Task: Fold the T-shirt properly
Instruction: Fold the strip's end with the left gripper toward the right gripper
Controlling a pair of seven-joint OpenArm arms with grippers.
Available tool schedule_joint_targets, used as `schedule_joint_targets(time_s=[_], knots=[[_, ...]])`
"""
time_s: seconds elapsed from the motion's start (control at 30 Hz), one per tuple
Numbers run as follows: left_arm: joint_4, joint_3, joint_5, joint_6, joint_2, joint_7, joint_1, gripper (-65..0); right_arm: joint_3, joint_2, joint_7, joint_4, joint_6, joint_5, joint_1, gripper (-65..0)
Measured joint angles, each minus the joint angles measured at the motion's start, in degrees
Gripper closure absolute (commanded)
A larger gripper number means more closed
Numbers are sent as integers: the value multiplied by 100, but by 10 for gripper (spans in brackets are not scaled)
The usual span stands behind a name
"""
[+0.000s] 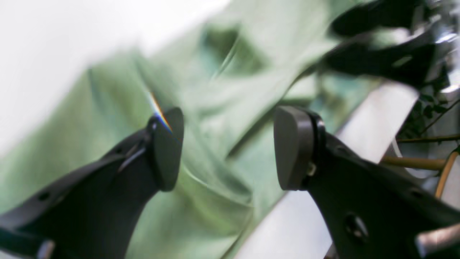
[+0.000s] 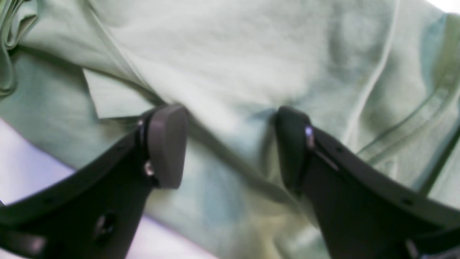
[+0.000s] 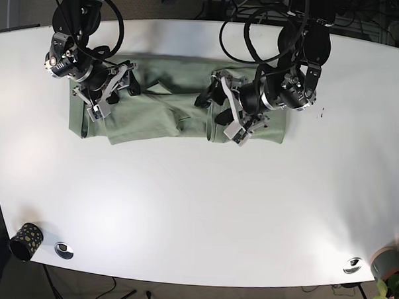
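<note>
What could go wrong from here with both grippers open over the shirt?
1. The T-shirt lies bunched with overlapping folds; closing the right gripper here may pinch several layers rather than one edge.
2. The left gripper hangs near the shirt's edge, where bare table shows, so its grasp may catch little cloth and slip.
3. The left wrist view is motion-blurred, so judging the grasp point from it is unreliable.
</note>
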Motion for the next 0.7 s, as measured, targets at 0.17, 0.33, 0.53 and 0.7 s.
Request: schedule_joint_targets(time_s=[0.17, 0.33, 0.53, 0.7], knots=[[442, 236, 13, -28, -168, -9, 13, -372, 4, -2, -7, 9, -2, 0, 7, -377], [553, -240, 350, -17, -293, 2, 37, -372, 33, 2, -197, 455, -4, 114, -44, -379], [525, -1191, 286, -24, -542, -2, 367, -372, 1054, -9, -761, 935, 13, 935, 210, -385], [262, -1674, -42, -197, -503, 4, 509, -342, 1923, 83, -1235, 671, -22, 1058, 595, -387]])
